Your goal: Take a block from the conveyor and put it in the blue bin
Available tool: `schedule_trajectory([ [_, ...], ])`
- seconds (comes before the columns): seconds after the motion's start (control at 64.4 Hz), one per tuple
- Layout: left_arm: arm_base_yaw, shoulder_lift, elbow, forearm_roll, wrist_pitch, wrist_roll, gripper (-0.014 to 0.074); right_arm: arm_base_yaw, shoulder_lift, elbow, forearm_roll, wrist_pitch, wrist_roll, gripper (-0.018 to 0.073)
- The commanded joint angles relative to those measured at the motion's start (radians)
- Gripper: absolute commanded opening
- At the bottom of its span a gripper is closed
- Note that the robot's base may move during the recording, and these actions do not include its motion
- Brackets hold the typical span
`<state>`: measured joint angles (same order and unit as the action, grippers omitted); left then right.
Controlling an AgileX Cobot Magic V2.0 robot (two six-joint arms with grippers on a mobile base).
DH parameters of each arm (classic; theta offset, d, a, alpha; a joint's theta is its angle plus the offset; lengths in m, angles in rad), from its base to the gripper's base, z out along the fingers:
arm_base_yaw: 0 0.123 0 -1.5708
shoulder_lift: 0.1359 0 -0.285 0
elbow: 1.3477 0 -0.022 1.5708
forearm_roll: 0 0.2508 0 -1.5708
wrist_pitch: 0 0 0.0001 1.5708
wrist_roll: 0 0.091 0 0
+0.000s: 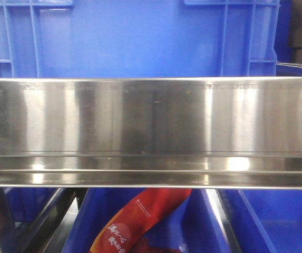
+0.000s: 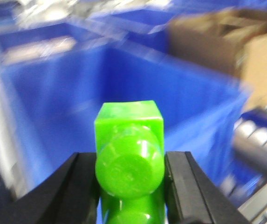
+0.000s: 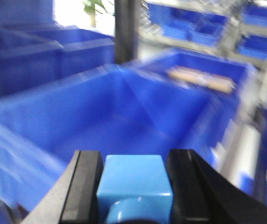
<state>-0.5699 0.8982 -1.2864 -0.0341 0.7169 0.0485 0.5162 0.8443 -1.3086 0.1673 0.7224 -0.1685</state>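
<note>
sky-blue block [image 3: 133, 175] gripped between fingers [image 3: 84, 186], blue bin [image 3: 124, 107] ahead

The left gripper [image 2: 131, 159] holds a green block [image 2: 128, 122] between black jaws above a blue bin [image 2: 54, 107]

Your front cam faces a steel rail [image 1: 151, 121] close-up; both wrist cams look fwd between jaws over a blue bin [image 3: 138, 112].
</note>
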Motion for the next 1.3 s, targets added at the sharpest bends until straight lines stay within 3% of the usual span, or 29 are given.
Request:
schedule_trajectory([
  [0.0, -0.018, 0.124, -0.157, -0.007, 0.042, 0.0, -0.0111, 0.047, 0.106, -0.109, 0.0, -0.024, -0.005, -0.0154],
  [0.155, -0.018, 0.36, -0.414, -0.007, 0.165, 0.0, -0.0111, 0.109, 0.314, -0.256, 0.0, -0.013, -0.006, -0.0154],
  [0.311, -0.018, 0.557, -0.546, -0.004, 0.262, 0.0, -0.0111, 0.114, 0.489, -0.317, 0.0, -0.006, -0.006, -0.0154],
  [0.652, -0.011, 0.718, -0.551, 0.112, 0.364, 0.0, -0.0111, 0.097, 0.652, -0.317, -0.028, 0.005, -0.006, -0.0154],
  [0.886, -0.011, 0.724, -0.551, 0.121, 0.365, 0.0, -0.0092, 0.056, 0.67, -0.317, -0.028, 0.036, -0.006, -0.0124],
  [1.01, -0.011, 0.724, -0.551, 0.128, 0.371, 0.0, 0.0058, 0.04, 0.68, -0.317, -0.028, 0.063, -0.006, 0.0003],
  [1.119, -0.011, 0.724, -0.551, 0.128, 0.371, 0.0, 0.0296, 0.038, 0.689, -0.317, -0.028, 0.081, -0.006, 0.0174],
  [1.243, -0.011, 0.724, -0.551, 0.126, 0.372, 0.0, 0.0613, 0.038, 0.689, -0.317, -0.024, 0.092, -0.006, 0.0433],
  [1.289, -0.011, 0.724, -0.551, 0.126, 0.374, -0.002, 0.0608, 0.038, 0.689, -0.317, -0.024, 0.092, -0.005, 0.0503],
])
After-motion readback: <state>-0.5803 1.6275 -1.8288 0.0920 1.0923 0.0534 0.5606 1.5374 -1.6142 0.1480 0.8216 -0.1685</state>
